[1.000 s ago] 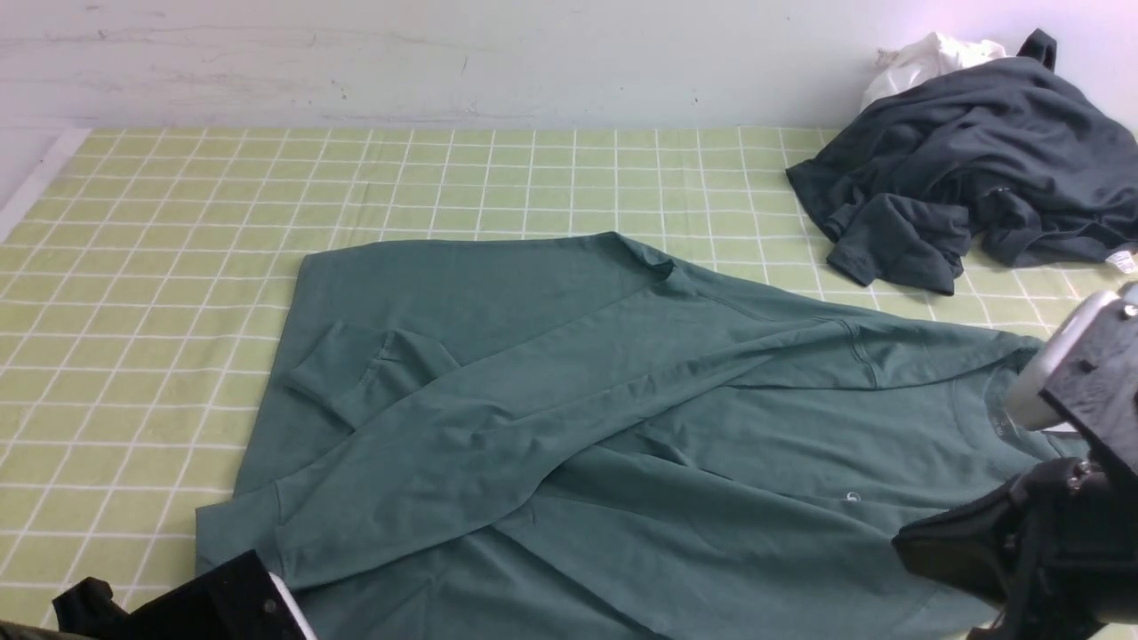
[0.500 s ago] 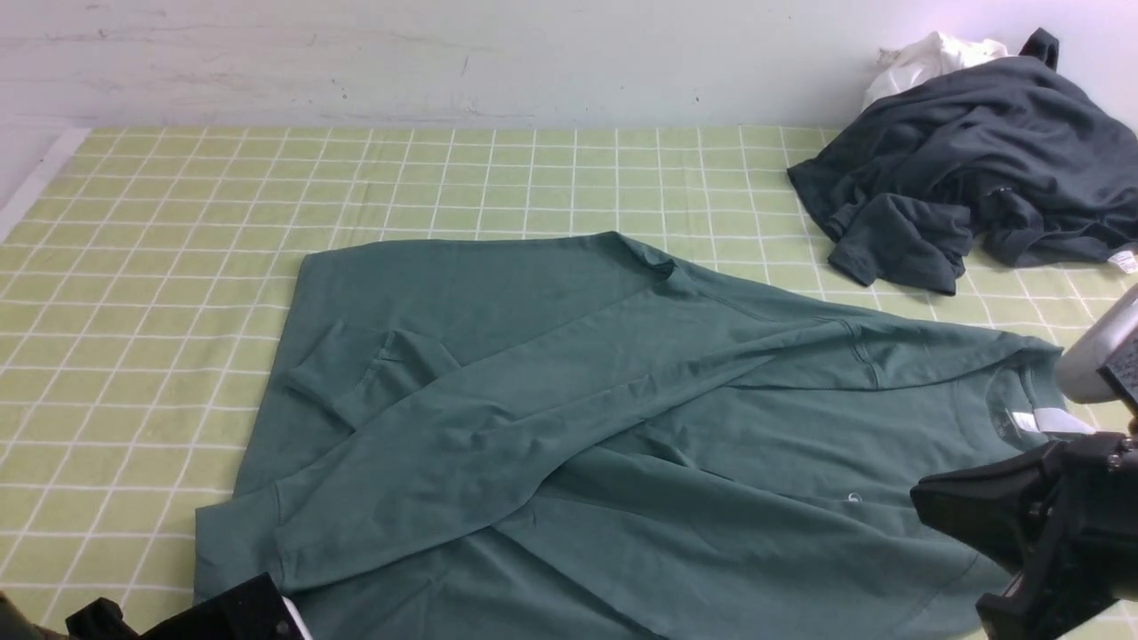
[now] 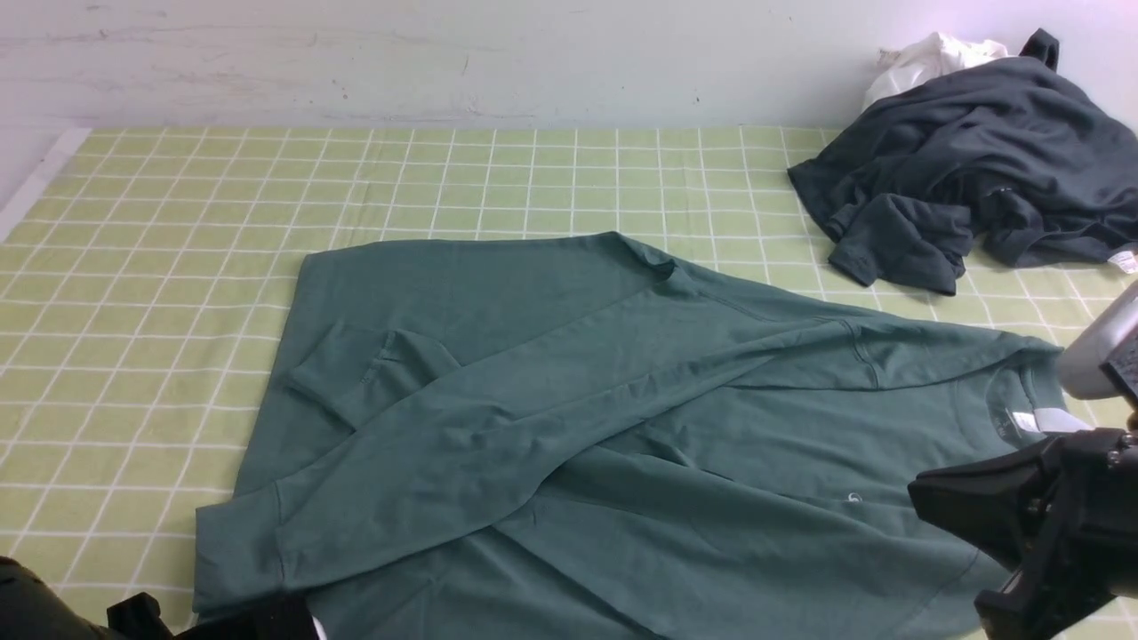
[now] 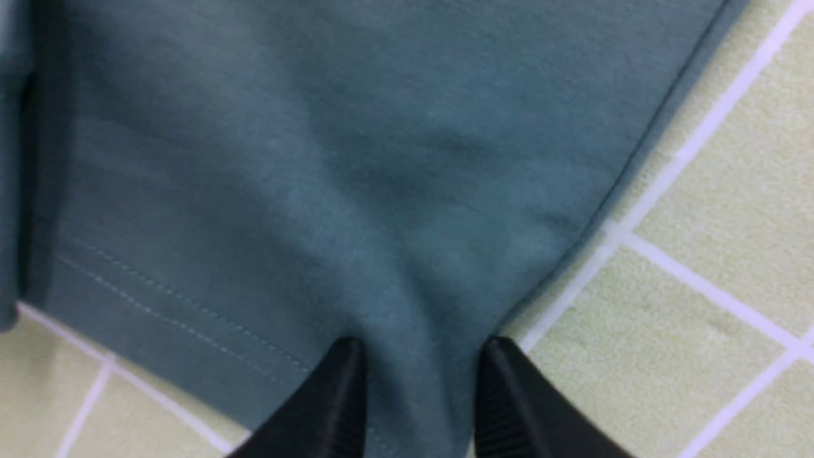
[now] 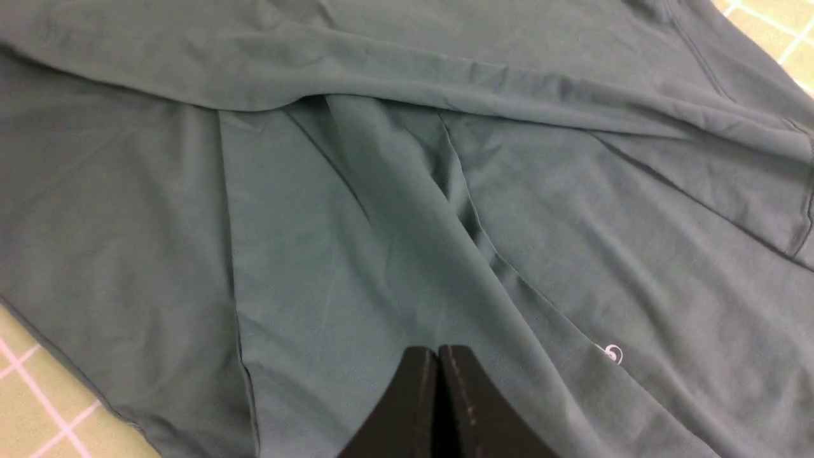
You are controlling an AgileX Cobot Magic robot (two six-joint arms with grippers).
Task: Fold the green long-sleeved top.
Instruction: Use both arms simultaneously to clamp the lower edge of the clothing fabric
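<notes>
You see one soft jersey top (image 3: 578, 418), creased, sleeves crossed, spread from the checked table's (image 3: 178, 222) centre toward 5 o'clock. The left gripper (image 4: 420, 346) stands parted over its stitched hem. The right gripper (image 5: 437, 348) is clenched empty.

No legible text, just a swirl logo (image 5: 612, 353) (on the green long-sleeved top (image 3: 551, 400)).

green top (image 3: 569, 418) spread, right tool (image 3: 942, 516) seemingly closed
</notes>
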